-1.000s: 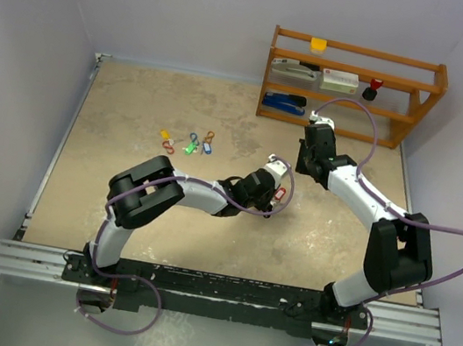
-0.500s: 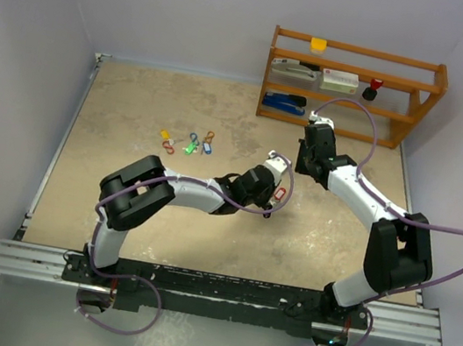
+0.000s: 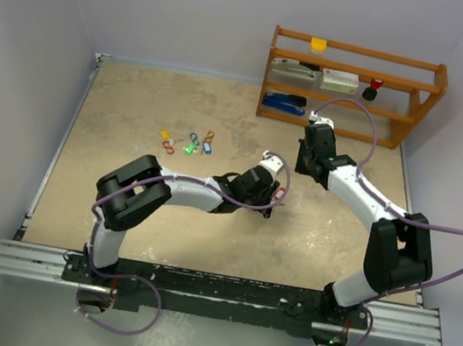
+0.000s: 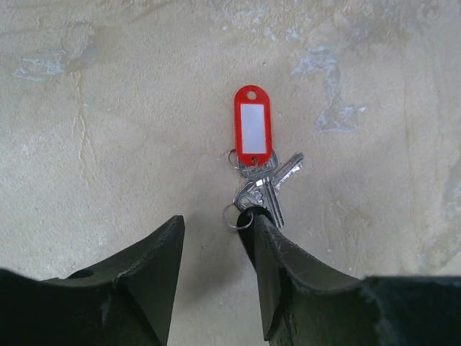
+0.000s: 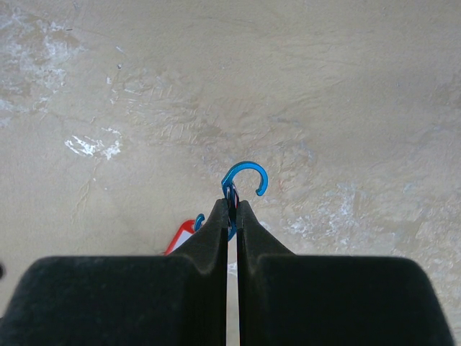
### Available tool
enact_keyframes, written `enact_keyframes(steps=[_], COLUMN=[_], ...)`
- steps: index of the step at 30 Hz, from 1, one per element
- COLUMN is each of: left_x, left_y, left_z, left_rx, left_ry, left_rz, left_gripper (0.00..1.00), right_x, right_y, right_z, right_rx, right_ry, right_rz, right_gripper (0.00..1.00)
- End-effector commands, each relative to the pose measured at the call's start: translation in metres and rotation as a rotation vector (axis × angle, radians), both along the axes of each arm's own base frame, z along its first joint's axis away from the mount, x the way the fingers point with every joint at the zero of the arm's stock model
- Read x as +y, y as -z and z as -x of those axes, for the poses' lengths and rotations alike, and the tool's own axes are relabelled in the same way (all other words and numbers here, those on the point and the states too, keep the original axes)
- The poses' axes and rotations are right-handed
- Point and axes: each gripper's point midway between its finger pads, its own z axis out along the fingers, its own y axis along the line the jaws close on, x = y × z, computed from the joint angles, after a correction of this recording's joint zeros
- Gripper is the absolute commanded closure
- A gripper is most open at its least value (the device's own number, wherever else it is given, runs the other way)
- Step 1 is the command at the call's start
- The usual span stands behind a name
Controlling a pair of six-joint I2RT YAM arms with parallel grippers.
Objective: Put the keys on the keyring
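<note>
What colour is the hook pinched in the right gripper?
Blue hook, clearest in the right wrist view.

Two silver keys [image 4: 268, 189] lie flat, crossed over one another, just below a red tag [image 4: 253, 131] (white label, hole at its far end) that a small wire loop joins to them; a second small ring [image 4: 236, 217] lies at their near end; the yellow key [image 3: 165, 134], green key [image 3: 189, 148] and blue key [image 3: 207, 147] lie clustered well apart to the left; a blue hook [image 5: 245, 176] stands upright, pinched in the right gripper [image 5: 229, 205].
</note>
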Motion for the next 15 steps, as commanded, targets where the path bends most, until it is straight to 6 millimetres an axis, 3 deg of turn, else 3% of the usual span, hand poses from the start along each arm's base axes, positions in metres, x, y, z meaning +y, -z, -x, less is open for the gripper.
enact_keyframes(steps=[1,15], left_x=[-0.014,-0.023], left_y=[-0.039,-0.042], left_z=[-0.003,-0.024], left_rx=[0.028,-0.115], left_ry=[-0.026,0.051], left_rz=[0.161,0.088], left_gripper=[0.58,0.58], right_x=[0.001,0.001], right_y=[-0.011,-0.015], right_z=[-0.003,-0.006], right_rx=[-0.039,-0.049], right_ry=[-0.006,-0.008], right_rz=[-0.021,-0.016], right_gripper=[1.00,1.00])
